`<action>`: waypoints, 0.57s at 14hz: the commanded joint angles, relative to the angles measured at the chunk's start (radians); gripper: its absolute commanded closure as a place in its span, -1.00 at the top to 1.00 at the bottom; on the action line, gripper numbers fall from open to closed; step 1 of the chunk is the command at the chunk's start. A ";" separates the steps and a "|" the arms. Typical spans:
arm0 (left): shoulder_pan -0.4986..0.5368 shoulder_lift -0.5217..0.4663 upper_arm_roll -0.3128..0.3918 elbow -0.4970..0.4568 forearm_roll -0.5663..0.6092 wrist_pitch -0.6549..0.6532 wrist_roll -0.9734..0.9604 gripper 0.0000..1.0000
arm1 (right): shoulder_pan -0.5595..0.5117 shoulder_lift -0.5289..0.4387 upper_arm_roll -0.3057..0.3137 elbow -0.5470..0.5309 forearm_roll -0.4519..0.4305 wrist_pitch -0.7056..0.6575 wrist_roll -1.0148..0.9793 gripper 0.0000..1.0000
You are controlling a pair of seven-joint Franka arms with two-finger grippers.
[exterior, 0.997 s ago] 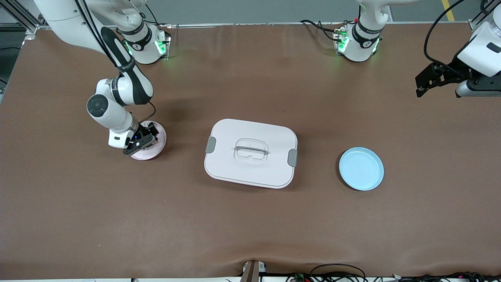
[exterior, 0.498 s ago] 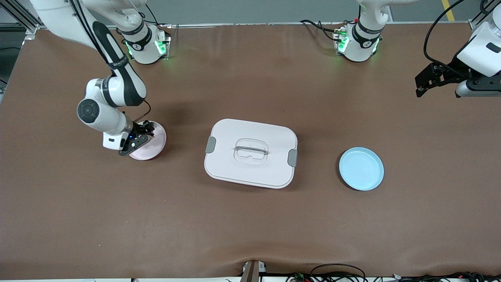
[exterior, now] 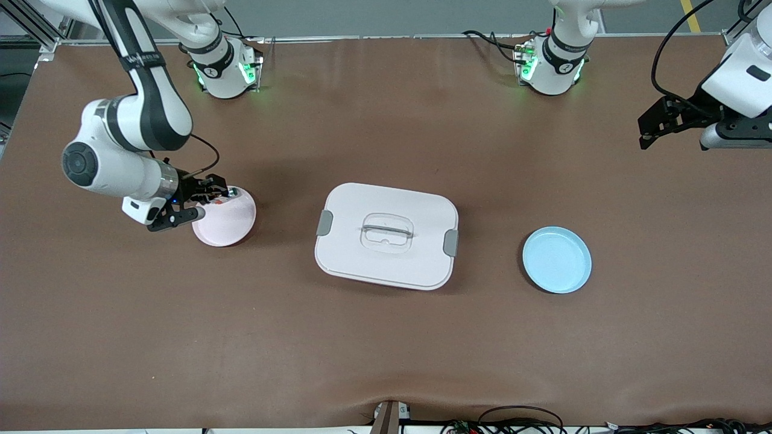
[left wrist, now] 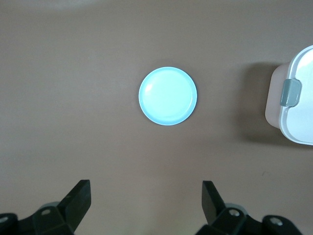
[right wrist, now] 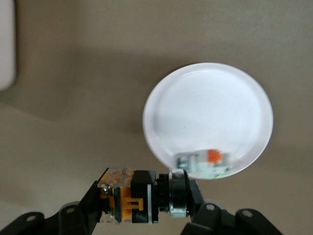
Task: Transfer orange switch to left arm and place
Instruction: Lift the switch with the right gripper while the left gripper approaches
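Note:
My right gripper (right wrist: 146, 198) is shut on the orange switch (right wrist: 132, 196), a black block with an orange face and a silvery ring. It holds the switch in the air over the edge of the pink plate (exterior: 228, 222); in the front view the gripper (exterior: 208, 194) sits at the plate's rim. My left gripper (exterior: 648, 129) is open and empty, waiting high over the left arm's end of the table. The white box (exterior: 386, 235) with grey latches stands mid-table between the two plates; its edge shows in the left wrist view (left wrist: 299, 98).
A clear-silvery small part with an orange bit (right wrist: 205, 164) lies on the pink plate (right wrist: 208, 112). An empty light-blue plate (exterior: 556, 260) sits toward the left arm's end, also in the left wrist view (left wrist: 167, 96). Brown table mat (exterior: 386, 349) all round.
My right gripper has risen off the pink plate and drawn back toward the right arm's end of the table, carrying the orange switch. The left arm has not moved.

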 commanded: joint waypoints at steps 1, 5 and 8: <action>0.001 0.005 -0.009 0.014 0.021 -0.009 0.011 1.00 | 0.057 0.004 0.005 0.101 0.047 -0.089 0.265 -1.00; -0.001 0.019 -0.010 0.023 0.019 -0.006 0.006 1.00 | 0.149 0.010 0.005 0.205 0.153 -0.098 0.636 -1.00; -0.002 0.068 -0.010 0.037 0.012 -0.006 0.021 1.00 | 0.241 0.042 0.005 0.325 0.199 -0.098 0.916 -1.00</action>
